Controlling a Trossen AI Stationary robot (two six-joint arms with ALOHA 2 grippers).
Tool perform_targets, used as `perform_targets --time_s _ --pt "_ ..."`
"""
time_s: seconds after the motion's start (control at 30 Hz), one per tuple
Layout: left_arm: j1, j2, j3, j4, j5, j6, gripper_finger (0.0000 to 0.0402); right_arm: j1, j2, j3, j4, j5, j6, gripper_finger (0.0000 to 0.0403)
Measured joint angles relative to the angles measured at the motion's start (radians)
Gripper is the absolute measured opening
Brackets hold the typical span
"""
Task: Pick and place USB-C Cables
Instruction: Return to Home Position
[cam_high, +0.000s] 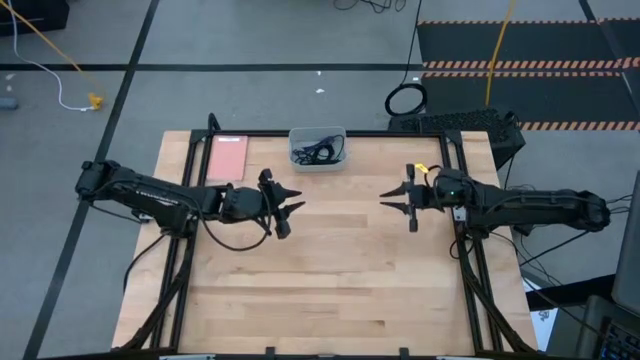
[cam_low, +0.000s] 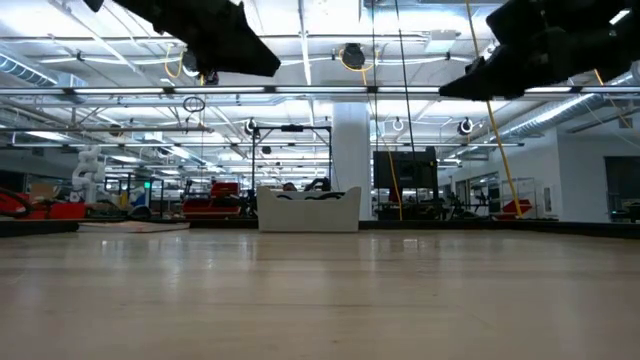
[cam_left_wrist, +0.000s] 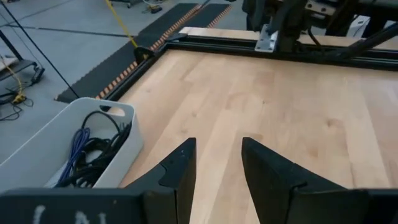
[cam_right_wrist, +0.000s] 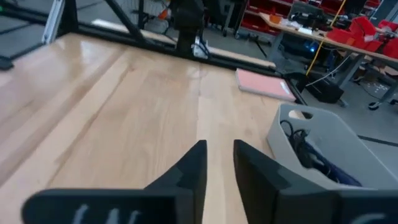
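Both arms look like they're on the homing step, far as I can judge: every cable I can see is binned and neither end effector holds anything. Left end effector (cam_high: 299, 200) hangs over the left half of the bench (cam_high: 330, 290), fingers spread. Right end effector (cam_high: 383, 200) mirrors it over the right half, fingers apart too, with a narrower gap. They point at each other across the middle, well apart.

The USB-C cables (cam_left_wrist: 93, 152) sit in the gray bin (cam_high: 318, 165), which stands at the bench's far edge, about midway along it. I can make out black strands and a blue-purple one tangled together, but can't count them cleanly. A pink pad (cam_high: 227, 157) lies beside the bin, toward the far left corner.

Next move, I reckon, just calls for folding both arms to rest without clipping the bin.
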Motion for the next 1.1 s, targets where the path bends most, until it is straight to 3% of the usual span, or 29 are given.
perform_targets --time_s 0.33,0.6,1.1 --pt "-0.002 0.000 -0.211 0.283 0.005 -0.035 0.0131 0.000 0.000 -0.126 0.053 0.056 -0.040 0.0005" --pt "-0.061 0.001 -0.373 0.501 0.016 -0.087 0.0131 0.000 0.000 -0.275 0.237 0.052 -0.008 0.0002" --pt "-0.102 -0.001 -0.398 0.509 0.004 0.023 0.0131 0.000 -0.126 -0.312 0.234 0.048 0.103 0.0000"
